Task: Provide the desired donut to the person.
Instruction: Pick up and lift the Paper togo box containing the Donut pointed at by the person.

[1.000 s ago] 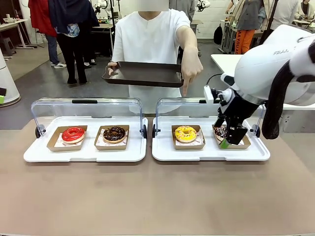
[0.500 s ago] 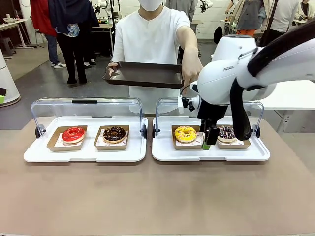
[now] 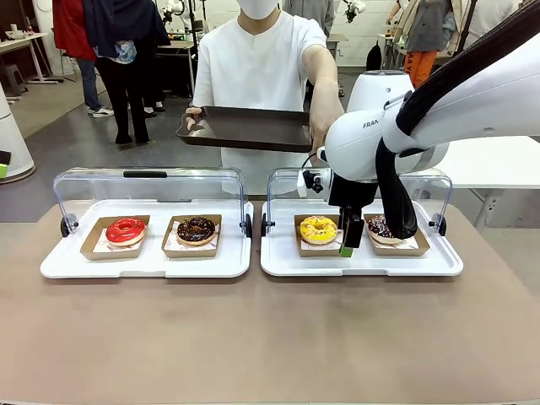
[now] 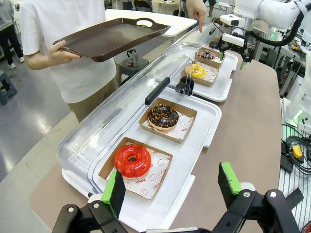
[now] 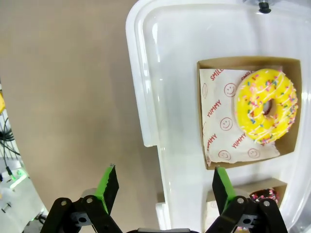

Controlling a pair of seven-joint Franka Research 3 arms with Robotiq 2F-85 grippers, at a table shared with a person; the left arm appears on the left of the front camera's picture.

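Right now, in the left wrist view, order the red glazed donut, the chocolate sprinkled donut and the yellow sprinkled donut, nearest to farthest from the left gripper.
1. Red glazed donut, nearer tray, just ahead of the left gripper.
2. Chocolate sprinkled donut, same tray, next box.
3. Yellow sprinkled donut, farther tray.

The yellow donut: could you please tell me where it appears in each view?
Front view: yellow donut, right of centre.
Left wrist view: yellow donut, upper middle, far off.
Right wrist view: yellow donut, upper right.
Shared landmark: the dark sprinkled donut beside it.
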